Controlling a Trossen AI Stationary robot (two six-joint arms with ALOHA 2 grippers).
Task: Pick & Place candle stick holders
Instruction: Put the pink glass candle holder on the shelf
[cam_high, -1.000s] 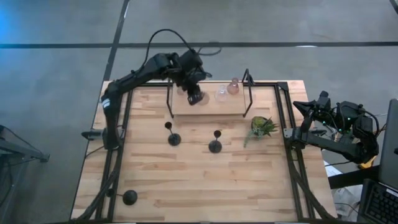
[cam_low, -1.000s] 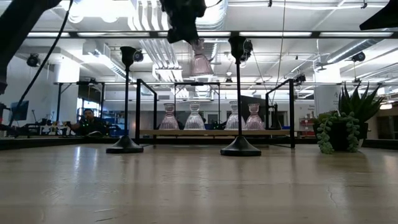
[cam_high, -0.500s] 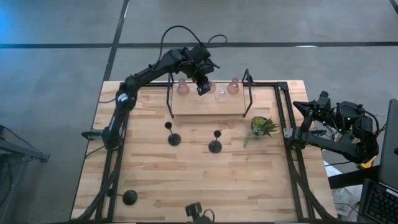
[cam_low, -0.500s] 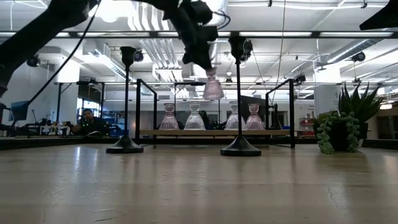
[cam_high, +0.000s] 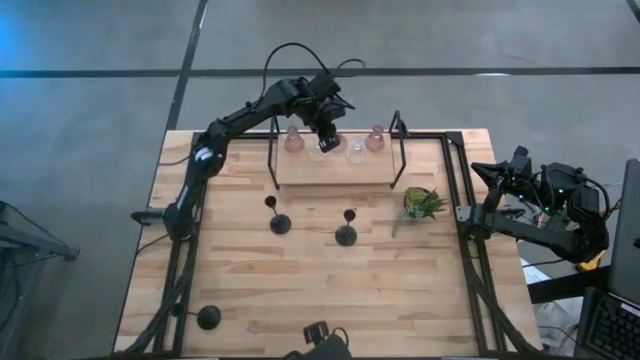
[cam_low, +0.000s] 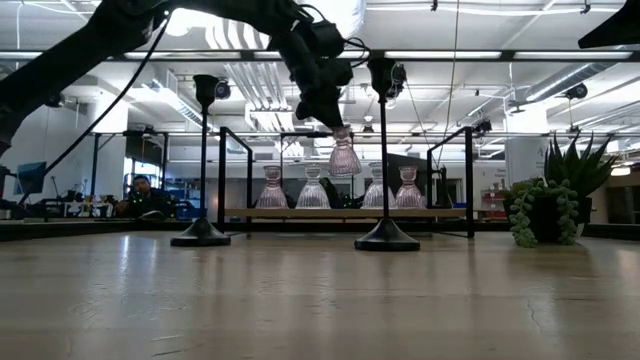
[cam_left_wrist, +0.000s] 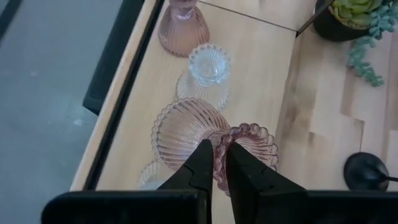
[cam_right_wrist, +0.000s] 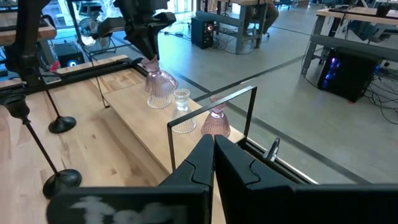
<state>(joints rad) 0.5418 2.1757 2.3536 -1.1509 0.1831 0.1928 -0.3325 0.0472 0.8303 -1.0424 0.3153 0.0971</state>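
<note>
My left gripper (cam_high: 325, 136) is shut on a pink ribbed glass holder (cam_low: 343, 156) above the raised shelf (cam_high: 335, 170) at the table's far side. On the shelf stand pink holders (cam_high: 293, 142) (cam_high: 375, 140) and a clear one (cam_high: 356, 152); the left wrist view shows another clear one (cam_left_wrist: 152, 175). Three black holders stand on their round bases on the table: two mid-table (cam_high: 278, 222) (cam_high: 345, 235), one near left (cam_high: 208, 318). My right gripper (cam_right_wrist: 211, 155) is shut and empty, off the table's right edge (cam_high: 485, 172). My left gripper pinches the holder's beaded top rim (cam_left_wrist: 221, 157) between its two fingers, coming from above and pointing down. The holder hangs below the fingers, a little tilted, its flared ribbed foot (cam_left_wrist: 183, 134) downward and clear of the shelf.
The shelf has a black wire frame with uprights (cam_high: 272, 160) (cam_high: 400, 150). A small green plant in a pot (cam_high: 422, 203) stands right of the shelf. A black rail frame (cam_high: 455, 190) runs along the table's edges. Bare wood lies in the near half.
My left gripper has carried the pink holder toward the table's right and far edge and down, from above the shelf's left part to just above its middle. The holder stays hanging from the fingers, clear of the shelf.
</note>
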